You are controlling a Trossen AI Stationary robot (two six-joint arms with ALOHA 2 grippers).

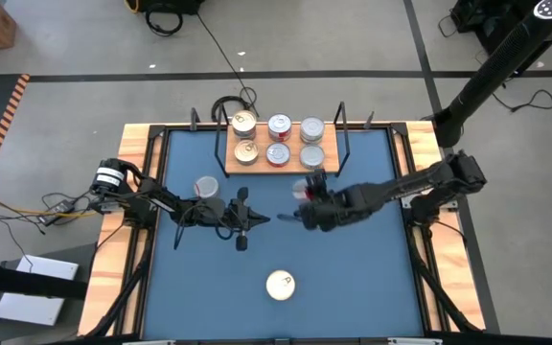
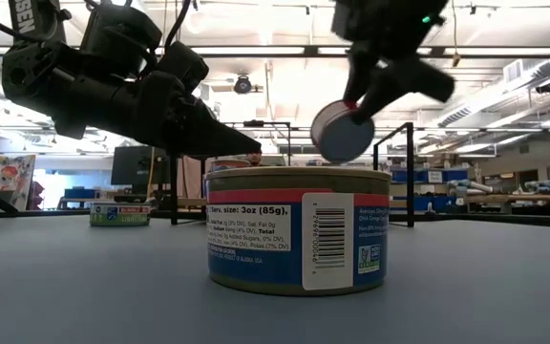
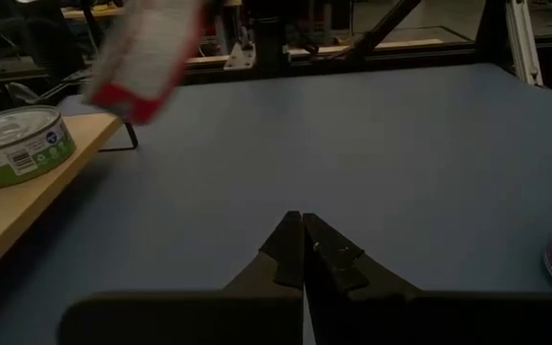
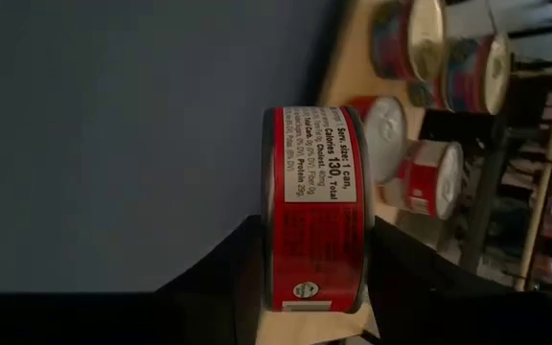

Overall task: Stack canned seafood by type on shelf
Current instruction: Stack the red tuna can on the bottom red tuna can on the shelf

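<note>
Aloft, right tool gripping red-sided can tilted near shelf, left tool closed, hovering low.

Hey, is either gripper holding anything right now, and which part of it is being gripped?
The right gripper holds a red can by its flat top and bottom, above the table. The left gripper is shut and holds nothing.
</note>
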